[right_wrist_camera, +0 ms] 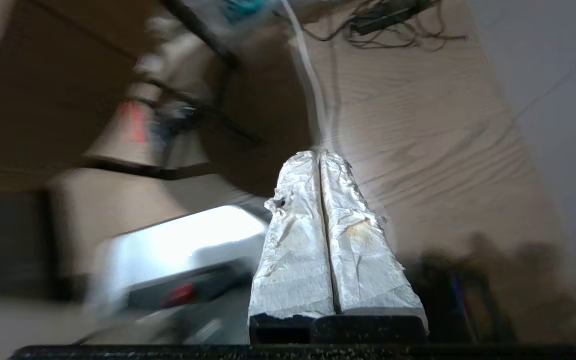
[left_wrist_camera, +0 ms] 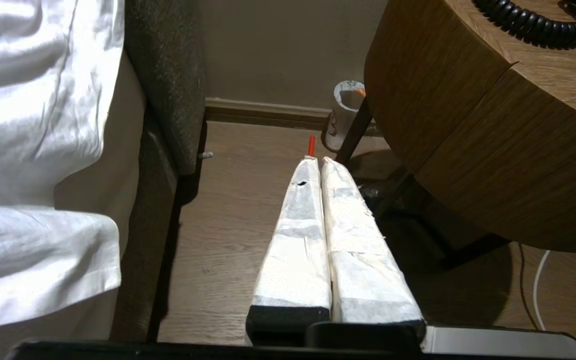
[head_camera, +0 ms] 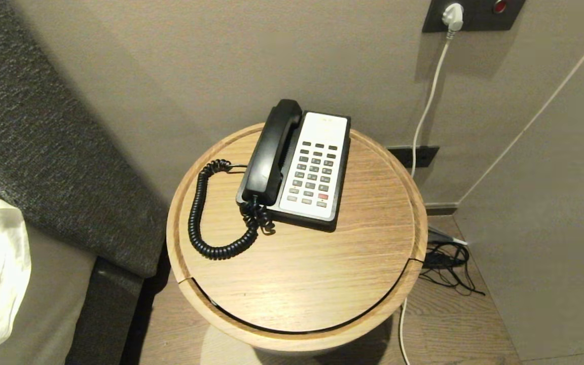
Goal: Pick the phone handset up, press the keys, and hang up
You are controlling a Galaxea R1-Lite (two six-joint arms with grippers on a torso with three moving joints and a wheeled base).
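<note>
Round table [head_camera: 322, 274]: phone handset [head_camera: 271, 152] cradled; wrist views only: end effectors closed.

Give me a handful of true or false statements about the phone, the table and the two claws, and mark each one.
1. The phone handset lies on the phone base. True.
2. The left claw grips the coiled cord. False: it is shut on nothing, low beside the round table.
3. The handset sits on the keypad's right. False: on its left.
4. The right claw is shut and empty. True.
5. Neither claw shows in the head view. True.
</note>
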